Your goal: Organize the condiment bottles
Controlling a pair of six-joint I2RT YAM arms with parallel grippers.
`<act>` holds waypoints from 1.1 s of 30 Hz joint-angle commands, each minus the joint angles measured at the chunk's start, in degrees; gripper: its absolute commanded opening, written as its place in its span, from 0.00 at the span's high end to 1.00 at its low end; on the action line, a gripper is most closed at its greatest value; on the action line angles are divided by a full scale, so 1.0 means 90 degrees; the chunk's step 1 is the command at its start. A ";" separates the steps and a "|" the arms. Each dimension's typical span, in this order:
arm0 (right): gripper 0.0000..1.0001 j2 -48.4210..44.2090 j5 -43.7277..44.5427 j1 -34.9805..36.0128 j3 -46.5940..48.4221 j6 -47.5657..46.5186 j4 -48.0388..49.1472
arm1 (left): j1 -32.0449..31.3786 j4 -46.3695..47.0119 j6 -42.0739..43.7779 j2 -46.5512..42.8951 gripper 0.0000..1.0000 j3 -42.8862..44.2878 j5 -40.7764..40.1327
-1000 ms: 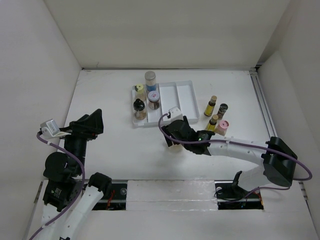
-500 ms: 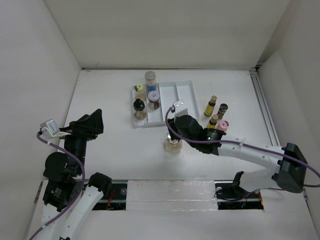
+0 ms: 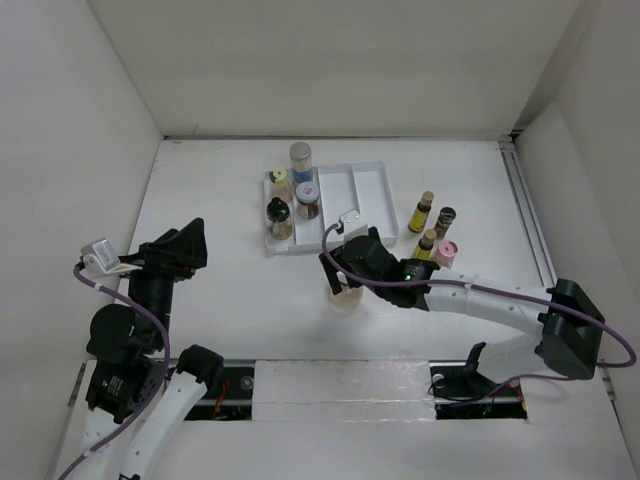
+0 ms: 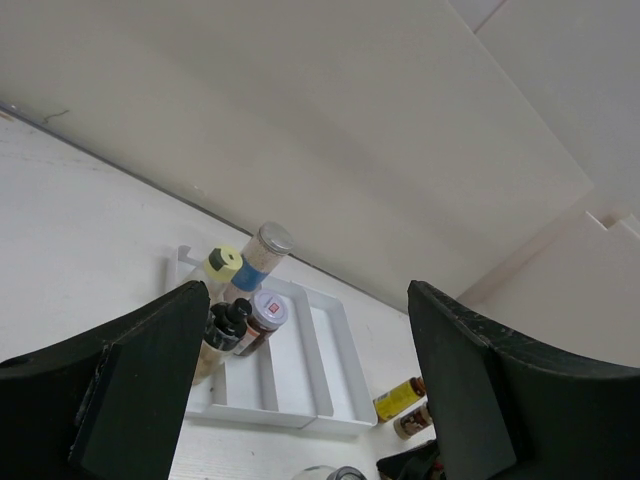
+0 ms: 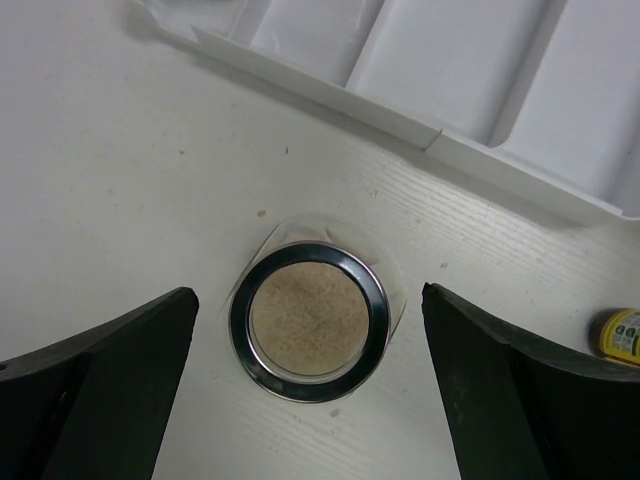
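A glass jar [image 5: 308, 322] with tan contents and a silver ring cap stands on the table just in front of the white tray [image 3: 362, 195]. My right gripper [image 5: 308, 300] is open, straight above it, one finger on each side, not touching; in the top view the gripper [image 3: 346, 272] covers most of the jar [image 3: 346, 298]. The tray's left compartments hold a yellow-capped bottle [image 3: 280, 178], a tall blue-labelled jar [image 3: 301, 155], a black-capped bottle [image 3: 278, 212] and a pink-capped jar [image 3: 308, 192]. My left gripper [image 3: 188, 246] is open and empty, raised at the left.
Right of the tray stand a yellow-labelled bottle [image 3: 422, 212], a dark jar [image 3: 445, 218], a small yellow bottle [image 3: 428, 243] and a pink-capped jar [image 3: 446, 252]. The tray's right compartments [image 5: 480, 90] show bare. White walls enclose the table.
My right gripper drew back towards the right, uncovering the tan jar, then came back over it. The jar has stayed in place. The left arm has not moved.
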 commanded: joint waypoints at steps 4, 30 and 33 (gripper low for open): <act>0.00 0.0228 -0.0126 -0.0037 -0.0060 0.0272 0.0089 | 0.0021 0.0319 0.0100 -0.0015 0.23 -0.0033 0.0090; 0.15 0.0238 -0.0067 -0.0096 -0.0372 0.0721 -0.0156 | 0.0021 0.0319 0.0100 -0.0015 0.23 -0.0033 0.0148; 0.20 0.0169 -0.0067 -0.0096 -0.0372 0.0721 -0.0156 | 0.0021 0.0319 0.0100 -0.0015 0.23 -0.0033 0.0148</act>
